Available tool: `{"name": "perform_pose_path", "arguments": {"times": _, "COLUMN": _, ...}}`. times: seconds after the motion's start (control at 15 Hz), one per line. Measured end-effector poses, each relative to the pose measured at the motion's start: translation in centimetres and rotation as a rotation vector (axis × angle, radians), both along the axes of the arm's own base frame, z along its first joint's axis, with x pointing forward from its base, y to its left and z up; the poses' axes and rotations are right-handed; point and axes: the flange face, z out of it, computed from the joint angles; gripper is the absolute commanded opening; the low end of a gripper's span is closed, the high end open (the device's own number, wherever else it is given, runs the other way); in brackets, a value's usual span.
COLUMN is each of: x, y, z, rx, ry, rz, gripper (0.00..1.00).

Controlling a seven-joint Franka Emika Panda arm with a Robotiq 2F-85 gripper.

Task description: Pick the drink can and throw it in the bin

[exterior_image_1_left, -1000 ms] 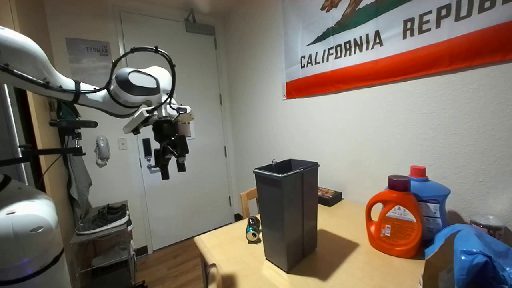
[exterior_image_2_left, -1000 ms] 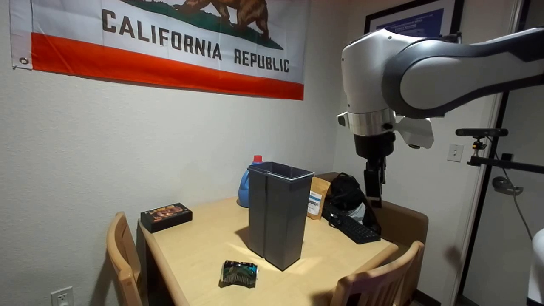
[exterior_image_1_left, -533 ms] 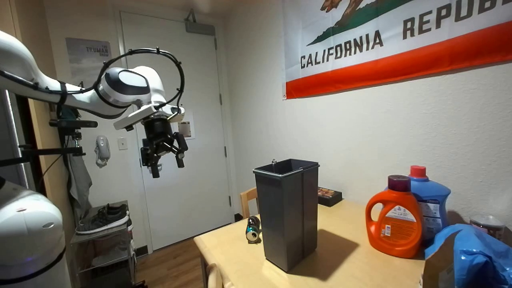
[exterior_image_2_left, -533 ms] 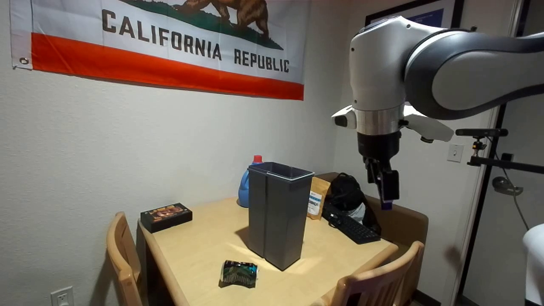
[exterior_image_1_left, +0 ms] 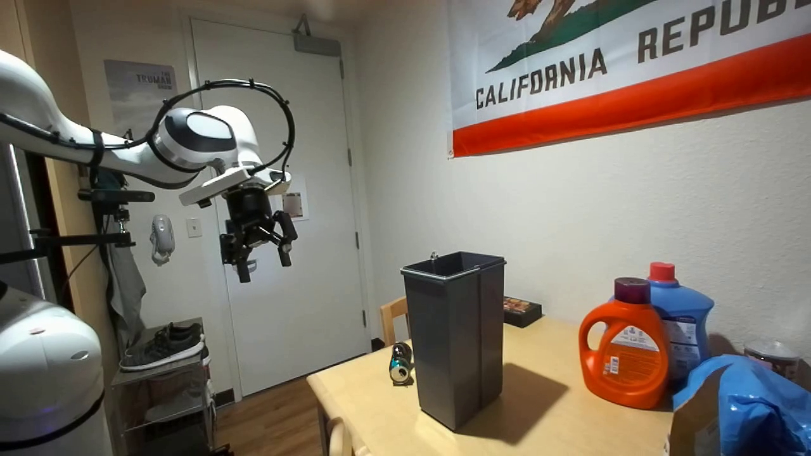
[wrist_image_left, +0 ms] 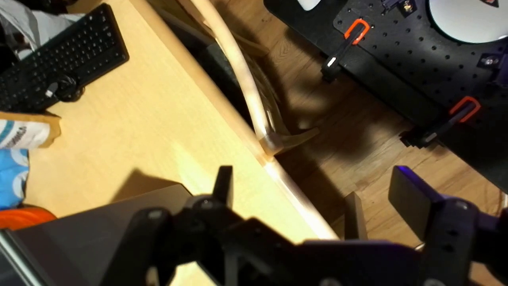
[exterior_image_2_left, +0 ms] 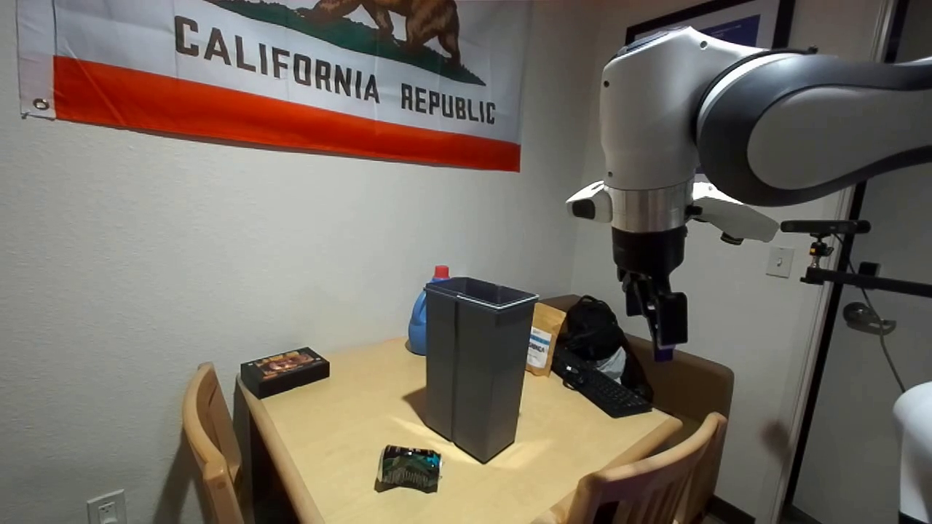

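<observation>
Holds the gripper (exterior_image_2_left: 653, 331) in midair, well apart from the dented can (exterior_image_2_left: 410, 468) on the table (exterior_image_2_left: 349, 415). Has the bin (exterior_image_2_left: 477, 371) standing upright near that can.

The table (exterior_image_2_left: 342, 415) bears bin (exterior_image_2_left: 477, 371), can (exterior_image_2_left: 409, 469), box (exterior_image_2_left: 285, 372) and keyboard (exterior_image_2_left: 609, 394).

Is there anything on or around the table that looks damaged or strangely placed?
Yes, two things. The drink can lies on its side on the table, and its body looks crushed. The bin stands upright on that same table, an unusual spot, though probably deliberate for this task.
</observation>
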Motion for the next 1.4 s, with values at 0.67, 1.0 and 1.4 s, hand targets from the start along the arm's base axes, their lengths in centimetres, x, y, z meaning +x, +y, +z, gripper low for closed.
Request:
{"name": "perform_pose_path", "arguments": {"times": 0.67, "x": 4.9, "y": -2.7, "z": -3.2, "rx": 0.297, "ry": 0.139, "rz": 0.225, "gripper": 1.0}}
{"name": "perform_pose_path", "arguments": {"times": 1.0, "x": 9.7, "y": -4.6, "z": -6.5, "rx": 0.265, "ry": 0.193, "rz": 0.15, "gripper": 1.0}}
{"name": "perform_pose_path", "arguments": {"times": 1.4, "x": 12.1, "y": -4.2, "z": -7.7, "rx": 0.159, "ry": 0.204, "rz": 0.171, "gripper": 1.0}}
